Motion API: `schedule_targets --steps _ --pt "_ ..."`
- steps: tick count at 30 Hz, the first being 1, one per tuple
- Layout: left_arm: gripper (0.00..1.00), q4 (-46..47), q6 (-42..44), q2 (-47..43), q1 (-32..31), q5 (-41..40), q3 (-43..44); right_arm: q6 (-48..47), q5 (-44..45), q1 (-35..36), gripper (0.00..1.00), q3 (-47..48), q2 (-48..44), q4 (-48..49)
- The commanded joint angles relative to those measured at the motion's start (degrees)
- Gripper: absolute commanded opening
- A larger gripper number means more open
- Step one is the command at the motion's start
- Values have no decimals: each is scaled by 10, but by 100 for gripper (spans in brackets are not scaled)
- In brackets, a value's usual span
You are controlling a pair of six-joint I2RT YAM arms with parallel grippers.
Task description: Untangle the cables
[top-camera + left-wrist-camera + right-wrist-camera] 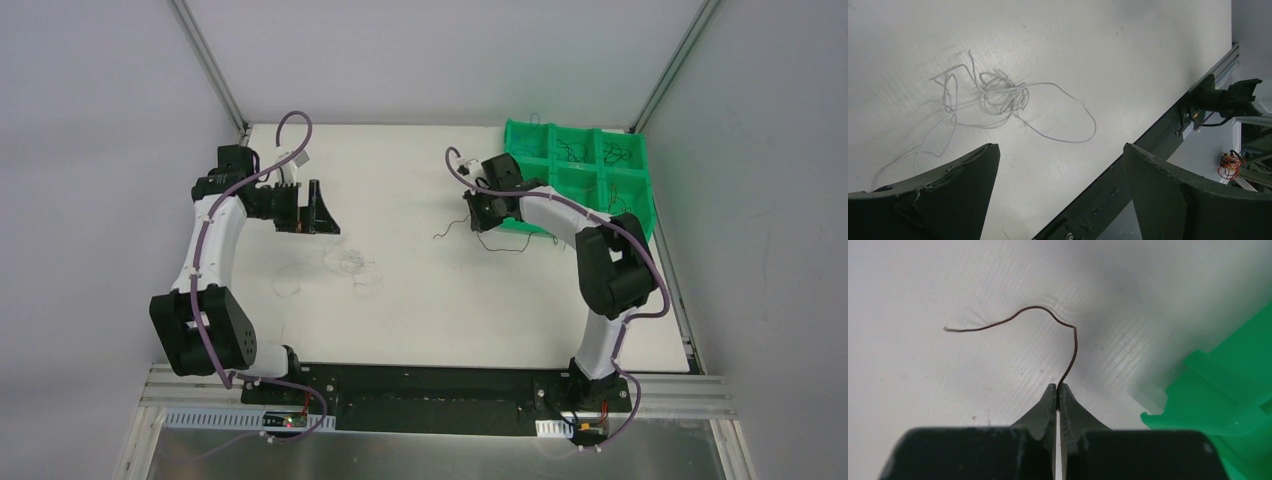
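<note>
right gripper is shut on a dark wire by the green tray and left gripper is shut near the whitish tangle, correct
No: the left gripper is open, jaws wide apart near the whitish tangle, as the left wrist view shows. The right gripper is shut on the dark wire by the green tray.

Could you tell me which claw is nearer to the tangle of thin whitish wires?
Left. The open left claw sits just beyond the tangle of thin whitish wires; the right claw, shut on a thin dark wire, is farther beside the green plastic compartment tray.
</note>
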Motion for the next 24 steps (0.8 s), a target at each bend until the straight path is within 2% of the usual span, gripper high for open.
schedule_targets --steps 1,4,6,14,19,22,24 --pt "99 36 37 -21 -11 75 23 22 -113 -3 0 34 -106 -29" --pt "99 145 31 -67 -38 106 -2 49 -179 2 0 39 -175 -34" --pt "99 225 25 -93 -82 103 -14 64 -202 9 0 50 -205 -45" --pt "99 497 10 -91 -293 -11 -17 128 -228 50 0 134 -223 -96" --pt "99 533 83 -61 -377 -88 -21 134 -223 80 0 183 -212 -131" --pt "99 535 79 -42 -390 -78 -33 156 -225 87 0 194 -218 -117" --pt "92 545 74 -41 -396 -67 -50 181 -224 87 0 203 -221 -104"
